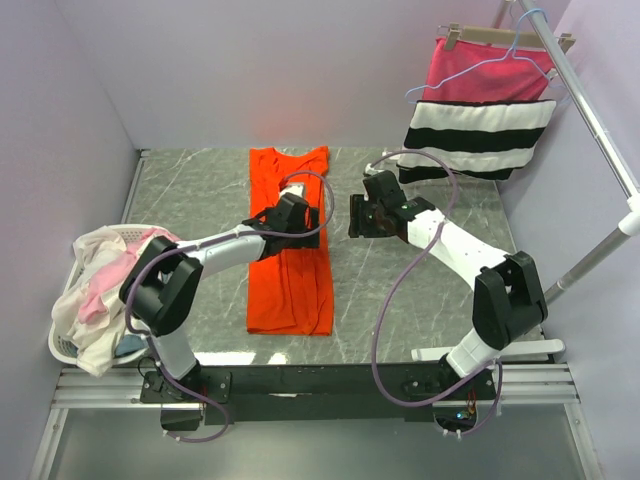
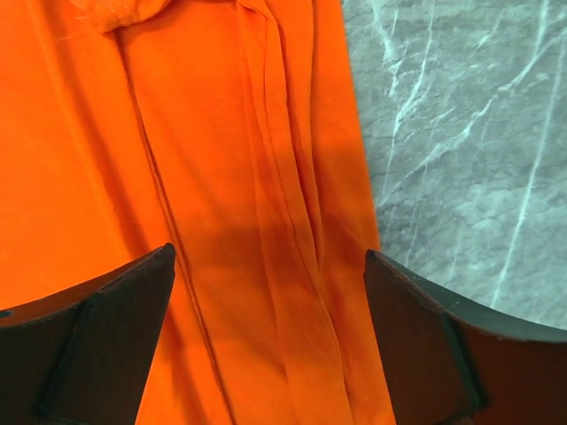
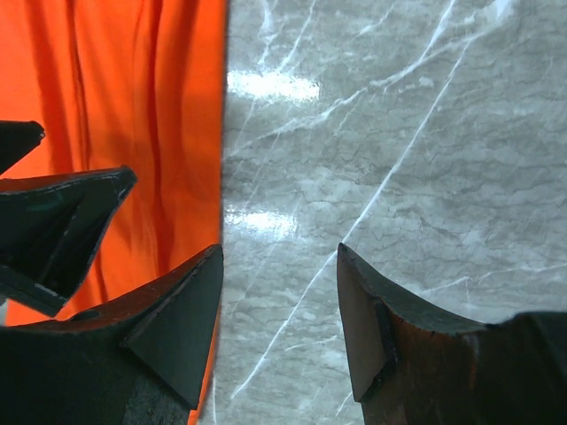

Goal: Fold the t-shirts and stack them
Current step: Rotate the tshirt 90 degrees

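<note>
An orange-red t-shirt lies on the marble table as a long narrow strip with its sides folded in. My left gripper is open and empty just above the shirt's upper part; the wrist view shows folded orange cloth between its spread fingers. My right gripper is open and empty over bare marble, just right of the shirt's right edge. Cream-white and pale pink shirts are heaped in a basket at the left.
A white laundry basket sits at the table's left edge. A pink cloth with black and white stripes hangs on a hanger from a rail at the back right. Bare marble lies right of the shirt.
</note>
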`<state>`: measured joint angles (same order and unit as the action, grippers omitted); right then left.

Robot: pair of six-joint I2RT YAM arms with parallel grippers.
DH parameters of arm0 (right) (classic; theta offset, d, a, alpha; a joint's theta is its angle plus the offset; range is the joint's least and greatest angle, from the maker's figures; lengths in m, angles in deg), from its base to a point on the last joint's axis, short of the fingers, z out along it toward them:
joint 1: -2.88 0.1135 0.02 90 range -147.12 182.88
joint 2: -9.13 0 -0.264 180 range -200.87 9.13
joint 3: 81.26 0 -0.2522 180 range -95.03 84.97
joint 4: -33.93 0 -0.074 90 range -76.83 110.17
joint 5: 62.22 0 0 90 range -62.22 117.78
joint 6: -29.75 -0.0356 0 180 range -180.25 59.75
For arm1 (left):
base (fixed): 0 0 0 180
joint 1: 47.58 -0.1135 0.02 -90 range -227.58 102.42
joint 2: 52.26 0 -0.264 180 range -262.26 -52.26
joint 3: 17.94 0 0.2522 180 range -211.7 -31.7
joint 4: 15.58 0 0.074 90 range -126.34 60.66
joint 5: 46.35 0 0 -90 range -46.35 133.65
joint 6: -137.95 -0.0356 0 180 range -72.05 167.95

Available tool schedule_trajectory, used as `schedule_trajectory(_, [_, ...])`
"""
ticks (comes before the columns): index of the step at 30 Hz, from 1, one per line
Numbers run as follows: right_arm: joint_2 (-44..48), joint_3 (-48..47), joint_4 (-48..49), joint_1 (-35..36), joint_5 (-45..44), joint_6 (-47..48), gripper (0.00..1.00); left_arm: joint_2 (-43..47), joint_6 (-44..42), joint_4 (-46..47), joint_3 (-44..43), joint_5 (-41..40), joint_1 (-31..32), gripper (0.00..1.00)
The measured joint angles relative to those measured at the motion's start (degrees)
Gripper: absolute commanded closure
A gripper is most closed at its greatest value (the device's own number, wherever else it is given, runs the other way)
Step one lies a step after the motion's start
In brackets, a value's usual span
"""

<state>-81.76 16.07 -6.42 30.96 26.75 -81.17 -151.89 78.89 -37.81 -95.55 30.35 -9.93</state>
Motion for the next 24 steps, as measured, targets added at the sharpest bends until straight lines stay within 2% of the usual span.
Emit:
schedule_trajectory(4, [-1.2,0.0,0.0,0.0,0.2,0.0,0.39,-2.5,0.2,0.0,-0.8,-0.4,0.6,0.10])
schedule_trajectory(10, [-1.4,0.5,0.1,-0.4,0.4,0.3,0.39,-4.4,0.3,-0.7,-1.1,-0.8,1.0,0.19])
schedule_trajectory(16, [-1.4,1.1,0.3,-0.9,0.7,0.4,0.39,-4.6,1.1,-0.9,-1.8,-1.2,1.0,0.48])
schedule_trajectory(24, [-1.9,1.9,0.4,-1.0,0.7,0.5,0.39,-6.3,1.3,-0.9,-3.4,-1.2,1.1,0.48])
